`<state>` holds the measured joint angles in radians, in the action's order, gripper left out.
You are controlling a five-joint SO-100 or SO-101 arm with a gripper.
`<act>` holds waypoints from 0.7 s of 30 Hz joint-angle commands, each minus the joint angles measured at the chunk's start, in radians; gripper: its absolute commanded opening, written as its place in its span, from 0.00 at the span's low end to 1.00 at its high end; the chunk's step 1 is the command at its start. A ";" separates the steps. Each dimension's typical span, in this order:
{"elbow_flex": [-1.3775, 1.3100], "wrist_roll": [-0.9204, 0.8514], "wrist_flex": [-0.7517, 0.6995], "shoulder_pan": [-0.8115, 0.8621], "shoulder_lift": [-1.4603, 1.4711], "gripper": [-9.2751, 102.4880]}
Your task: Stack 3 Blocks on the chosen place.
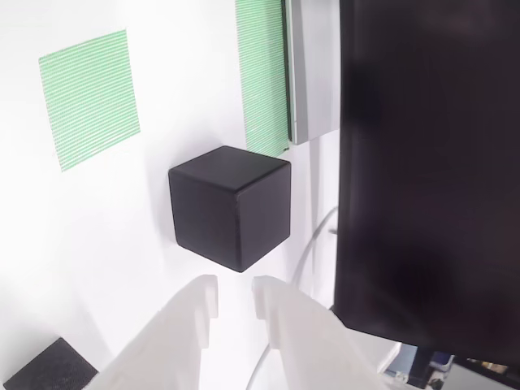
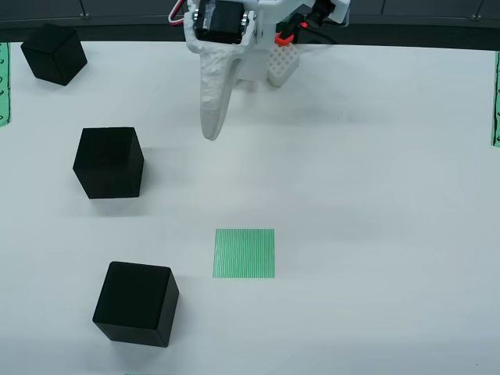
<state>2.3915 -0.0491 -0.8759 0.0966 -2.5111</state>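
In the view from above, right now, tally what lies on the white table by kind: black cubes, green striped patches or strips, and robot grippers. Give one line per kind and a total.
Black cubes: 3 (back left, middle left, front left)
Green striped square patch: 1
Green striped strips at the edges: 2 (left, right)
White gripper: 1
Total: 7

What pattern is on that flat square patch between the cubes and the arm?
Fine green-and-white stripes on the flat square patch, clearest in the view from above.
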 commanded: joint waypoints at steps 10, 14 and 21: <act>-0.710 -0.114 -0.244 0.141 0.726 0.19; -0.965 -0.129 -0.350 0.170 0.960 0.25; -1.229 -0.132 -0.479 0.169 1.167 0.35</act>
<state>1.2763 -0.1718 -1.3238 0.2700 -1.3729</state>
